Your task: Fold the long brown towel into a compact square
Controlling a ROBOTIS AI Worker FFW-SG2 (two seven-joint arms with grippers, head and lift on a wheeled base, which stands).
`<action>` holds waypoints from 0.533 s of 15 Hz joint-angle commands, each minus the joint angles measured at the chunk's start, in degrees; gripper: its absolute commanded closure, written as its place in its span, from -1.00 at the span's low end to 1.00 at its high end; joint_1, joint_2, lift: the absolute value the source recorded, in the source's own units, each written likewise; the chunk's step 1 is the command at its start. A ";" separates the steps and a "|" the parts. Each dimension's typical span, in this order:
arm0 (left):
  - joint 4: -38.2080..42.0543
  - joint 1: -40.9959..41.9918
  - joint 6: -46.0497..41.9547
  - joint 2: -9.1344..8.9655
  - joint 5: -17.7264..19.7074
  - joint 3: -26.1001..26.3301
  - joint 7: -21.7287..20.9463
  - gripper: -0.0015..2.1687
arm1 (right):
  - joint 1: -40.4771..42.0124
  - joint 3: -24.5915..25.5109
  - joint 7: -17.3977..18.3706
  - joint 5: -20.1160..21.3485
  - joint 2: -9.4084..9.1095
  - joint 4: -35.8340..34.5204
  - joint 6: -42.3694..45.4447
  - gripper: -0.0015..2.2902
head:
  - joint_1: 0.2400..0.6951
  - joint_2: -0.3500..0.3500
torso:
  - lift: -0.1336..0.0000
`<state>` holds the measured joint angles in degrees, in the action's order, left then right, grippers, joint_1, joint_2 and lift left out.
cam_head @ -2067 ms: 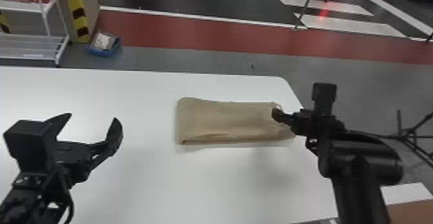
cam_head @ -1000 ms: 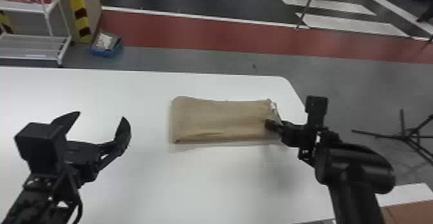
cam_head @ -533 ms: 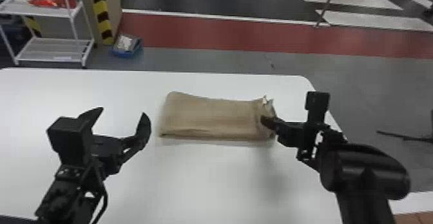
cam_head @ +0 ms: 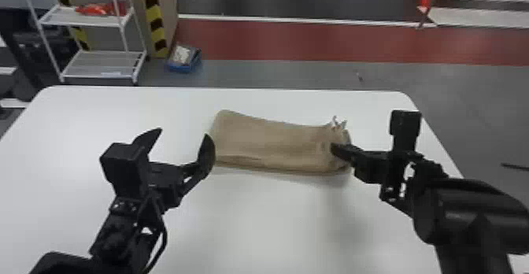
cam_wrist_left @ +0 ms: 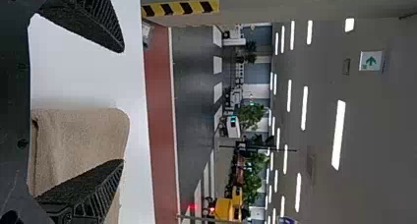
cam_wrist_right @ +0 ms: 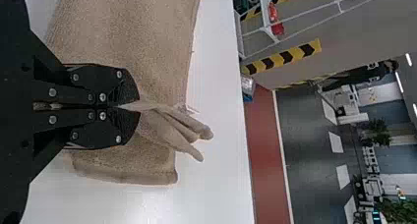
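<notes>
One brown towel point(cam_head: 271, 143), woven and oblong, is lying toward the desk's point(cam_head: 252, 222) far edge, right gripper point(cam_head: 334, 151) pinching its bunched end, left gripper's point(cam_head: 183, 133) fingers spreading.

towel point(cam_head: 271, 143) slid leftward on table point(cam_head: 256, 222), right end more bunched; left gripper point(cam_head: 183, 132) closer to towel.

The left arm point(cam_head: 126, 222) angles up over the left part of the worktop point(cam_head: 256, 222), its gripper point(cam_head: 183, 132) aimed toward the far edge with the two black fingers point(cam_head: 206, 157) spread wide apart. Near the right edge, the right arm point(cam_head: 464, 210) bends inward at the wrist, its gripper point(cam_head: 334, 148) pointing toward the left edge, flat fingers point(cam_wrist_right: 125, 128) pinched together
</notes>
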<state>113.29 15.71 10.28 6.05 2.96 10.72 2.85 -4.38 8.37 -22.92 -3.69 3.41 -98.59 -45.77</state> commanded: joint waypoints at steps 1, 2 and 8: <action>-2.99 -2.09 -2.76 -0.17 0.38 1.50 -0.12 -0.92 | 1.13 0.94 0.16 0.00 0.11 -0.03 2.21 -0.66 | 1.00 -0.25 | -0.79; -4.48 -3.49 -3.11 -0.17 0.38 2.47 -0.38 -0.92 | 1.48 1.65 0.16 0.00 0.20 -0.03 2.74 -1.00 | 1.00 -0.27 | -0.79; -19.33 -16.41 -3.28 -1.75 1.70 8.79 -4.95 0.65 | 3.59 6.13 0.77 -0.17 0.28 -3.54 2.21 -0.94 | 1.00 -0.58 | -0.79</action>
<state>97.81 2.21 6.36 5.12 4.55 18.32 -2.09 -1.29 13.43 -22.18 -3.90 3.69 -101.55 -43.50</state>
